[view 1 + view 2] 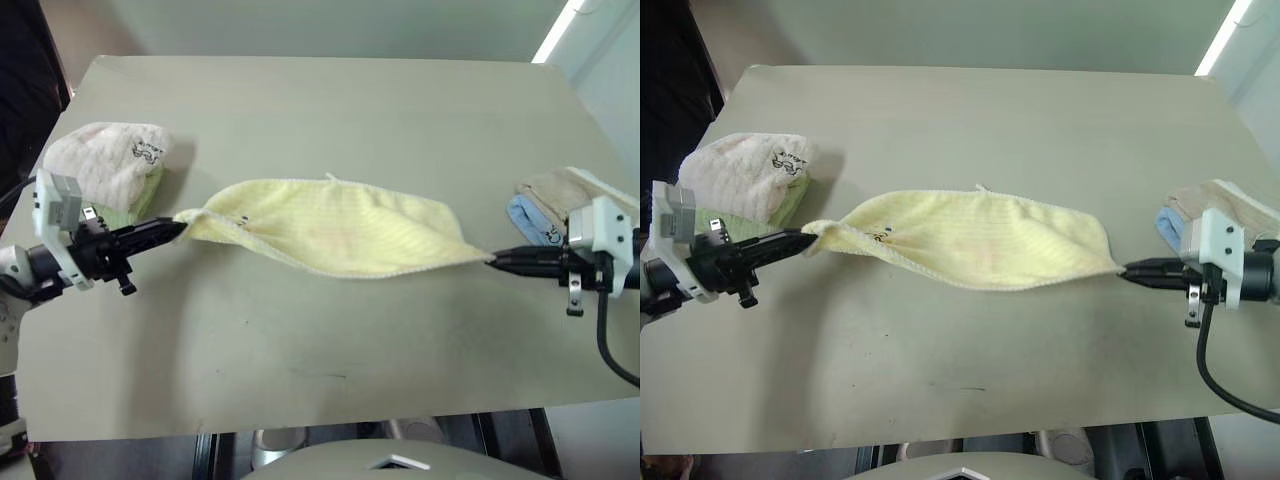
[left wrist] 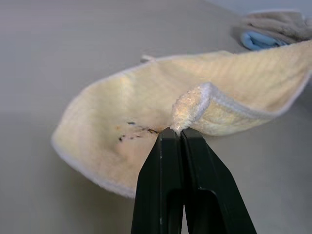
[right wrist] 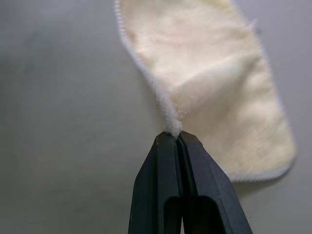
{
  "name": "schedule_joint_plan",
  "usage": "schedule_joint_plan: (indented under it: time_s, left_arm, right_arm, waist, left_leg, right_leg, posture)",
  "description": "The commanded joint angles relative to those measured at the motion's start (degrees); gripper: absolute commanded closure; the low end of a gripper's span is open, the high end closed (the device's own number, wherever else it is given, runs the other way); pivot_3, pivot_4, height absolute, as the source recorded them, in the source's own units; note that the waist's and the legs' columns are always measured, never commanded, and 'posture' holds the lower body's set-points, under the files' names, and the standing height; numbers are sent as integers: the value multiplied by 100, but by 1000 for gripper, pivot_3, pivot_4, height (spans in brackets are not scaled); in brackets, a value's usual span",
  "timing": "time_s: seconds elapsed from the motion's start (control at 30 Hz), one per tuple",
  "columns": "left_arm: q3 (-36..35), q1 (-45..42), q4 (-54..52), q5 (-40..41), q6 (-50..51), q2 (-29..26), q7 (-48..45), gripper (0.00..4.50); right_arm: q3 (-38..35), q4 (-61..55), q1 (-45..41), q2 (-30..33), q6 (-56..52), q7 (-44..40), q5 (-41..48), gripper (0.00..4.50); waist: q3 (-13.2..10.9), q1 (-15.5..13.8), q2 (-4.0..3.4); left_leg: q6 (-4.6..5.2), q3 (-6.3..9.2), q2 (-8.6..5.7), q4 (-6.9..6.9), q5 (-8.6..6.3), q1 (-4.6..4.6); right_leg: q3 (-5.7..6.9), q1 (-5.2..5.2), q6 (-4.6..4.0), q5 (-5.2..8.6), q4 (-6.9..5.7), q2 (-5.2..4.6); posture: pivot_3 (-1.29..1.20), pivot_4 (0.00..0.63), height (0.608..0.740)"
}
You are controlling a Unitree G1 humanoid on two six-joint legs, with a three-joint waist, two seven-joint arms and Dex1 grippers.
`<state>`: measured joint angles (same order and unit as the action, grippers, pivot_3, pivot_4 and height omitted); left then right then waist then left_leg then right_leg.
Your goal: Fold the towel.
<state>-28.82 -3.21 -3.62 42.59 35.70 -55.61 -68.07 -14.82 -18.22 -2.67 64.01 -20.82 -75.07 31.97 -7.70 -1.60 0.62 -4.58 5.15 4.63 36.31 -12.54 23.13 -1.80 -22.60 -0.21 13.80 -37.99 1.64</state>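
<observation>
The pale yellow towel (image 1: 335, 228) hangs stretched between my two grippers over the middle of the table, sagging toward the tabletop. A small dark embroidered design (image 2: 136, 131) sits near its left end. My left gripper (image 1: 178, 229) is shut on the towel's left end; the left wrist view shows a bunched corner (image 2: 187, 109) pinched at the fingertips. My right gripper (image 1: 493, 260) is shut on the right end, where the edge (image 3: 168, 119) is twisted into the black tips.
A pink towel with dark embroidery (image 1: 108, 160) lies folded over a green cloth at the table's left side. A beige towel on a blue one (image 1: 545, 205) sits at the right edge. The table's front edge (image 1: 300, 425) is close below.
</observation>
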Motion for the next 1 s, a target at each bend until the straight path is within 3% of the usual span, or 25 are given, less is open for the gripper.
schedule_joint_plan:
  time_s: [0.03, 0.13, 0.43, 0.63, 0.77, 1.0]
  left_arm:
    - [-202, 97, -265, 99, 91, -154, -92, 4500]
    - [-13, -59, -107, -111, -110, -116, 34, 4500]
    - [1371, -2065, 2124, -1861, -1759, 230, 644, 4500]
    - [1760, -2702, 2942, -2321, -2336, 457, 634, 4500]
    - [1755, -3022, 3254, -2376, -2606, 539, 596, 4500]
    - [1186, -4665, 4297, -2090, -2749, 608, 1264, 4500]
  right_arm:
    - [-110, -29, -199, 73, -6, -86, 76, 4481]
    - [212, 218, -622, -61, 111, 10, -136, 4481]
    - [1455, 2270, -2439, -644, 1203, 190, -1613, 4481]
    - [1717, 3148, -2948, -936, 1873, 257, -2129, 4481]
    - [1739, 3611, -3319, -1042, 2255, 376, -2365, 4481]
    - [1666, 5038, -4888, -1060, 3025, 893, -2893, 4481]
  waist:
    - [0, 9, 0]
    - [0, 31, -1]
    - [0, 10, -2]
    - [0, 12, -1]
    - [0, 16, -1]
    - [-1, 15, -2]
  left_leg:
    - [1, -2, 0, 0, 4, -15]
    - [17, -3, 1, 0, 20, -45]
    - [78, 49, 17, -20, 58, -51]
    - [78, 46, 22, -16, 58, 17]
    - [84, 35, 20, -17, 46, 28]
    - [85, 23, 19, 17, 38, 92]
  right_leg:
    - [-2, 11, 13, 5, 0, 5]
    - [-23, 29, 8, -1, -8, 22]
    - [-37, 12, -67, -77, -19, 28]
    - [-67, -53, 12, -103, -15, 21]
    - [-114, -72, 38, -101, -6, 20]
    - [-136, -143, 57, -142, -1, 10]
  posture:
    - [0, 150, 740]
    - [0, 150, 740]
    - [0, 150, 740]
    - [0, 150, 740]
    - [0, 150, 740]
    - [0, 150, 740]
